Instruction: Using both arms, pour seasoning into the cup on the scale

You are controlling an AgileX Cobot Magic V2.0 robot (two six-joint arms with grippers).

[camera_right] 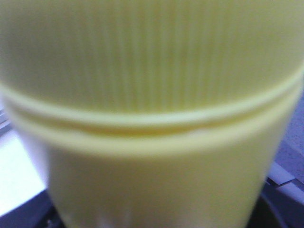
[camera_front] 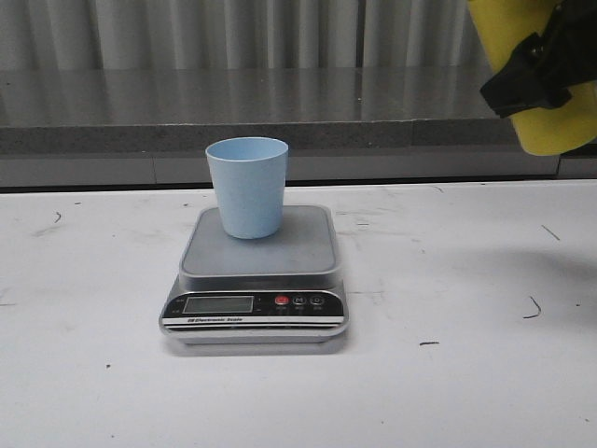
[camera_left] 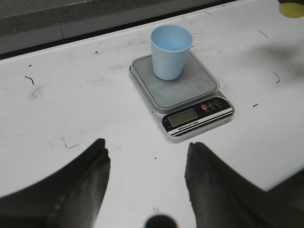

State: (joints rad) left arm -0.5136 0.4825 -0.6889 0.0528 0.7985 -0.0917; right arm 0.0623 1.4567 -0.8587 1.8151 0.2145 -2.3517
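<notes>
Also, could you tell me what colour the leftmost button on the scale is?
Red; the button on the scale shows best in the front view.

A white counter [camera_front: 448,392], scuffed with small dark marks, carries the scale [camera_front: 256,280] near its middle; the cup [camera_front: 247,187] stands upright on the scale's platform.

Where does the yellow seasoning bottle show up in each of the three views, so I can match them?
Front view: the seasoning bottle is at the top right corner, above the table, clamped by the right gripper.
Left wrist view: only a yellow sliver at the top right corner.
Right wrist view: its blurred body fills nearly the whole picture.
Shared landmark: the scale with the cup on it appears in the front and left wrist views.
</notes>
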